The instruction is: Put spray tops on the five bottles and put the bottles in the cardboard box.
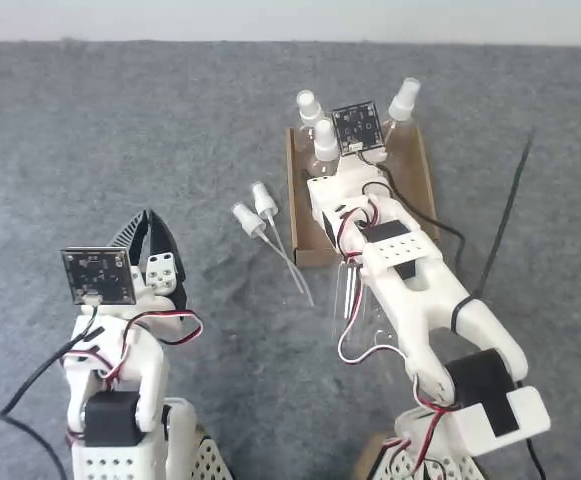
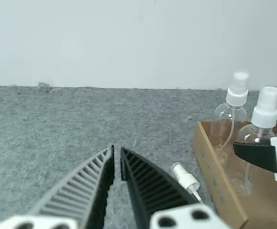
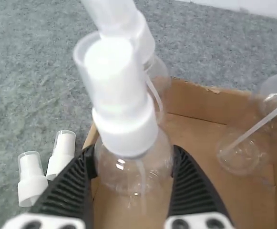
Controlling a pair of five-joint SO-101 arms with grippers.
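The cardboard box (image 1: 422,185) lies at the far middle of the table. Three clear bottles with white spray tops stand in it. My right gripper (image 1: 326,168) is shut on the near-left bottle (image 1: 325,140), fingers (image 3: 76,183) pressing both sides of its body (image 3: 133,167). Another capped bottle (image 3: 150,71) stands just behind it, and a third (image 3: 245,148) leans at the box's far right. Two loose spray tops (image 1: 250,218) (image 1: 265,200) lie left of the box. My left gripper (image 1: 150,232) sits shut and holds nothing, raised at the near left (image 2: 117,164).
Clear bottles without tops (image 1: 353,290) lie on the grey mat under my right arm. The loose tops' thin tubes (image 1: 292,265) trail toward the near side. A black cable (image 1: 505,215) runs along the right. Open mat stretches across the left and far left.
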